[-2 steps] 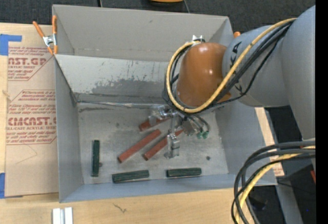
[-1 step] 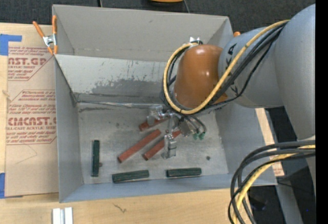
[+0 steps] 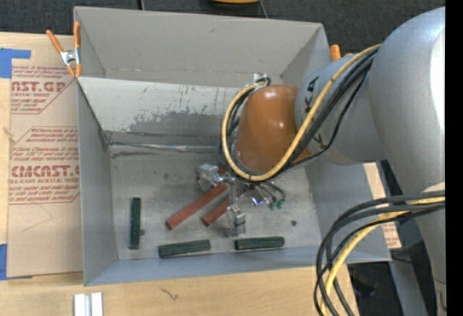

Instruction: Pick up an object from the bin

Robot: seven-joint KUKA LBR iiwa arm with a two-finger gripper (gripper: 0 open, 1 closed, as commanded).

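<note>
My gripper [image 3: 223, 197] is low over the middle of the bin floor, under the arm's orange cover, and stands open. One metal fingertip [image 3: 210, 176] is behind the upper right end of a long reddish-brown bar [image 3: 192, 210], the other fingertip [image 3: 235, 218] in front of it. A shorter reddish-brown bar [image 3: 214, 217] lies just beside the front fingertip. The bars' right ends are partly hidden by the gripper. Whether the fingers touch either bar I cannot tell.
Three dark green bars lie on the floor: one upright [image 3: 134, 223] near the left wall, one [image 3: 184, 249] along the front wall, one [image 3: 259, 243] at front right. The arm and its cables cover the bin's right side.
</note>
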